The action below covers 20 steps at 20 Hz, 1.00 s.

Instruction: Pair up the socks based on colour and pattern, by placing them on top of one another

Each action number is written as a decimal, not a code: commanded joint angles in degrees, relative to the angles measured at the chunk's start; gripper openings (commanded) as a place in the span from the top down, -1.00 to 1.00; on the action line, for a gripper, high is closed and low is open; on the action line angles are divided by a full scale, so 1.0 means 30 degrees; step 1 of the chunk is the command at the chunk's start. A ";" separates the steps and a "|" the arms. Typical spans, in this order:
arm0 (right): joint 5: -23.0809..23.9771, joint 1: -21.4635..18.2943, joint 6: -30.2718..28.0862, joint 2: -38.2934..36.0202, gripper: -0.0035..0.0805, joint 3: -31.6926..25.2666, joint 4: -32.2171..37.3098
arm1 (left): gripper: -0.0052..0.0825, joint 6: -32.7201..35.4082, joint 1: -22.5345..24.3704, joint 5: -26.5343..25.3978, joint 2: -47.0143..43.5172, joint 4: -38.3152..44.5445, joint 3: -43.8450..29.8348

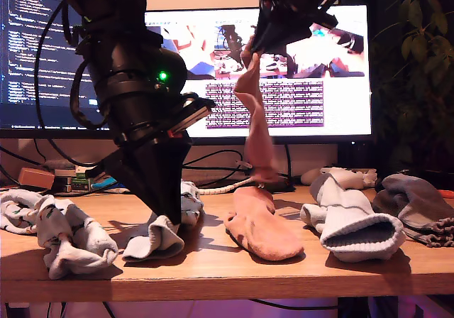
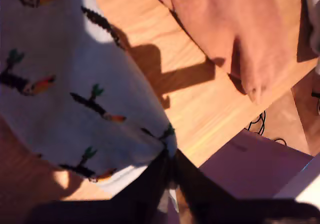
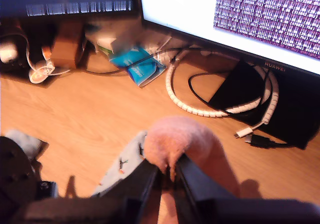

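My first gripper [image 1: 170,217] points down at the desk in the exterior view's left half. Its jaws [image 2: 170,176] are shut on the edge of a pale blue sock with small toucan prints [image 2: 75,99], which lies crumpled under it [image 1: 159,240]. High up, my second gripper [image 1: 259,45] is shut on the toe of a salmon-pink sock [image 1: 257,126] that hangs down to the desk; the second wrist view shows it [image 3: 175,139] pinched in the jaws [image 3: 169,171]. A matching pink sock [image 1: 262,229] lies flat below the hanging one.
More printed socks [image 1: 57,233] are heaped at the exterior view's left. A ribbed light blue-white sock [image 1: 355,222] and a grey sock [image 1: 418,204] lie at its right. Monitors [image 1: 284,69], cables [image 3: 172,91] and small boxes line the desk's back.
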 commanded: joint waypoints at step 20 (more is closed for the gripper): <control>-0.1384 0.2208 0.0882 0.1406 0.94 -0.0962 -0.8852 | 0.93 -0.0240 -0.0437 0.0080 0.0525 0.0051 -0.0233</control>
